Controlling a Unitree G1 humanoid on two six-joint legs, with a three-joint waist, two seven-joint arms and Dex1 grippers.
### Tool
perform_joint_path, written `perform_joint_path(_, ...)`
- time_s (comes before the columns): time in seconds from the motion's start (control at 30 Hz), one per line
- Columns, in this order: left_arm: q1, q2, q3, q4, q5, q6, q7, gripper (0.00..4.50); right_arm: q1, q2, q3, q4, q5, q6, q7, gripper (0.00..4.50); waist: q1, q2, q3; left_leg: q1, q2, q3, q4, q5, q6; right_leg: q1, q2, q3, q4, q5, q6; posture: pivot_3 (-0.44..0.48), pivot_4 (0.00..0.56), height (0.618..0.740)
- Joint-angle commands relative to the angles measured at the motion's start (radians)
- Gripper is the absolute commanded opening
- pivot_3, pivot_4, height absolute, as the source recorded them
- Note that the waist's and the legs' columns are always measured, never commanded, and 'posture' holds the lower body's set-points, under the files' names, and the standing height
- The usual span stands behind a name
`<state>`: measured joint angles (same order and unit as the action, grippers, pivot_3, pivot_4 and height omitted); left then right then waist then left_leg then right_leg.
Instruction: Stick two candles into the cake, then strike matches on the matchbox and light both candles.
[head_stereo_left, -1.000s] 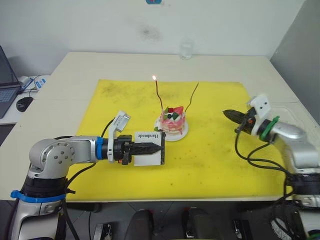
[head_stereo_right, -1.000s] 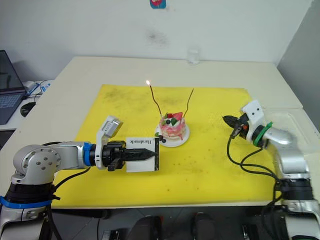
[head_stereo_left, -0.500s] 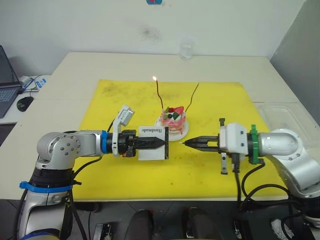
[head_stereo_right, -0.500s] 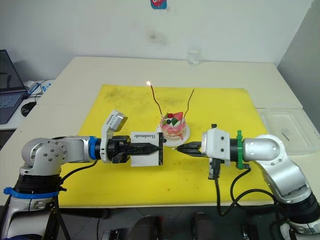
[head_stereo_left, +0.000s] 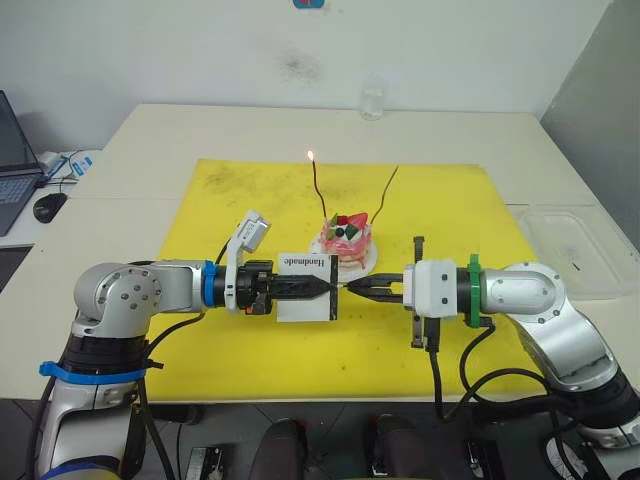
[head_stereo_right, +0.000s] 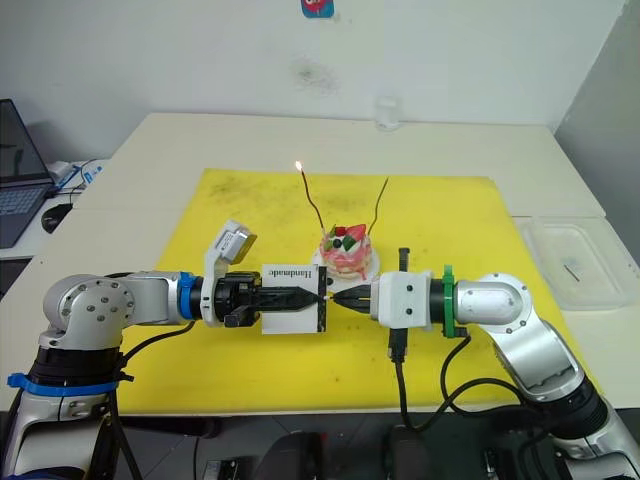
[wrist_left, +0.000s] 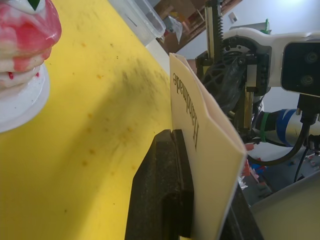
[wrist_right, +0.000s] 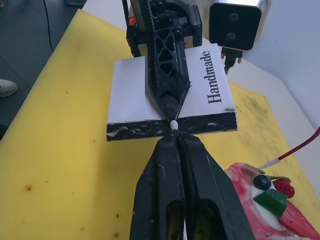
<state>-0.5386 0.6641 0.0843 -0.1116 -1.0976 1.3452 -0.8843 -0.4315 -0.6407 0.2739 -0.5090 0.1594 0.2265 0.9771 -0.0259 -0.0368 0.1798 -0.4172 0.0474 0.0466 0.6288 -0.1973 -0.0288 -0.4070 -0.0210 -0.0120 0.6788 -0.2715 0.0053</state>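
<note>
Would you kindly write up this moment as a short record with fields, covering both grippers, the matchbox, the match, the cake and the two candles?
left gripper: shut on the flat white matchbox, held on edge above the yellow mat
right gripper: shut on a white-tipped match
match head: at the matchbox's dark striking edge
small pink-frosted cake: on a white plate, behind the grippers
dark red candle: stuck in cake, lit
paler tan candle: stuck in cake, unlit
clear plastic tray: beside the mat, robot's right
</note>
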Motion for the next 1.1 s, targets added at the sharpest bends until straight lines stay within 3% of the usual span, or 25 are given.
perform_joint_path(0.03, -0.004, 0.002, 0.026, -0.036, -0.022, -0.001, 0.003, 0.00, -0.045, 0.023, 0.014, 0.007, -0.027, -0.012, -0.020, 0.03, 0.000, 0.000, 0.000, 0.000, 0.000, 0.000, 0.000, 0.000, 0.000, 0.000, 0.000, 0.000, 0.000, 0.000, 0.000, 0.000, 0.150, 0.740)
perform_joint_path(1.1, 0.011, 0.009, 0.042, -0.049, -0.028, -0.001, 0.011, 0.00, -0.023, 0.018, 0.021, -0.004, -0.025, 0.011, 0.027, 0.03, 0.001, 0.000, 0.000, 0.000, 0.000, 0.000, 0.000, 0.000, 0.000, 0.000, 0.000, 0.000, 0.000, 0.000, 0.000, 0.000, 0.150, 0.740)
